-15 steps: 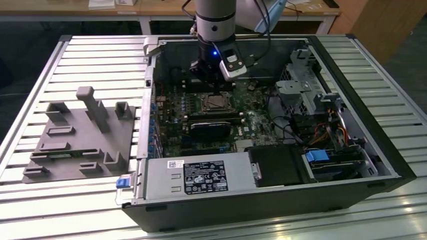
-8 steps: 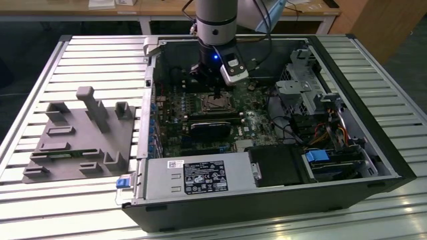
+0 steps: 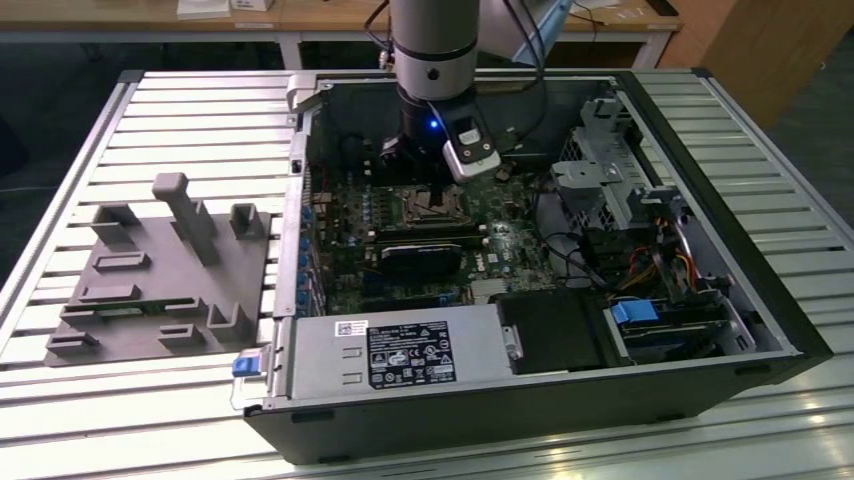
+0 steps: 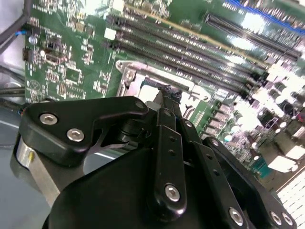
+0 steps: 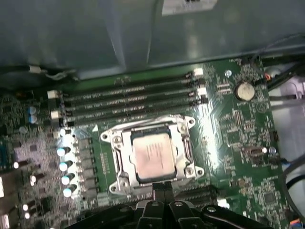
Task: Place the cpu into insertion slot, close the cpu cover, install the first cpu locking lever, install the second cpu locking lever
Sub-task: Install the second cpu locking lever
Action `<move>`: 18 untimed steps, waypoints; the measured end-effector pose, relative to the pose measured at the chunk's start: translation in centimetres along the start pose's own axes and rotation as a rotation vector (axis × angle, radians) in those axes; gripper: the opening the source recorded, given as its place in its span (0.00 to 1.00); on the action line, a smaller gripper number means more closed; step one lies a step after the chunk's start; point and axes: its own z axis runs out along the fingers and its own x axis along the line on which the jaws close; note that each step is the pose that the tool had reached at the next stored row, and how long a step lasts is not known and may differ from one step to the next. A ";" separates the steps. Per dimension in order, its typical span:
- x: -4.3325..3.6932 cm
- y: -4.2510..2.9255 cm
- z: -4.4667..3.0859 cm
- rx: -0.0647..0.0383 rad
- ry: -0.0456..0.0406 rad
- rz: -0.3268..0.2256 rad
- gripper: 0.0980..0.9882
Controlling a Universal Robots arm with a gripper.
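a grey robot arm [image 3: 434,40] with a black gripper [image 4: 167,95]

the arm is a round grey tube with a small blue light. the gripper is shiny black with flat bars and round silver screws. a white and black box sits on its side.

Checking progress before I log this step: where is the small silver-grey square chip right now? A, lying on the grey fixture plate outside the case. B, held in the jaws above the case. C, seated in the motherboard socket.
C: in the first wrist view the small silver-grey square chip lies flat inside the silver-rimmed square socket on the green motherboard.
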 end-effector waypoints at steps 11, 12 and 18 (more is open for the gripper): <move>-0.24 -1.58 -0.02 0.000 0.0000 0.000 0.01; -0.20 -1.63 0.00 0.000 0.0000 0.000 0.01; 0.36 -1.88 0.15 -0.001 0.0001 0.000 0.01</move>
